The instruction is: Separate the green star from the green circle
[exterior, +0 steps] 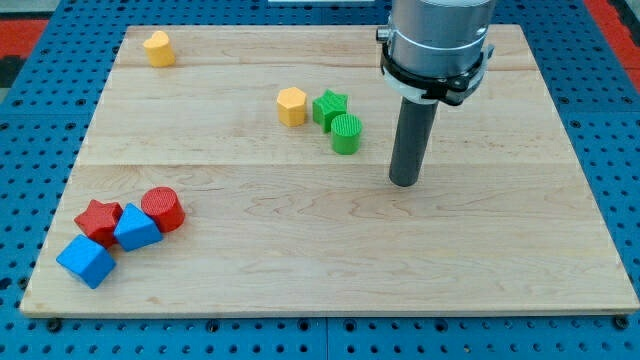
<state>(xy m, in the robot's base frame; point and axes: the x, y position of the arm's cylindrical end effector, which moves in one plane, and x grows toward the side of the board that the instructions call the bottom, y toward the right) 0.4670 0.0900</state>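
The green star (328, 106) sits near the board's upper middle, touching the green circle (346, 133), which lies just below and to its right. A yellow hexagon (291, 106) stands close to the star's left. My tip (403, 182) rests on the board to the right of and slightly below the green circle, a short gap apart from it. The rod rises from the tip to the arm's grey body at the view's top.
A yellow block (158, 48) sits at the top left. At the bottom left cluster a red star (98, 220), a red cylinder (162, 209), a blue block (136, 229) and a blue cube (86, 261). The wooden board (480, 280) lies on a blue pegboard.
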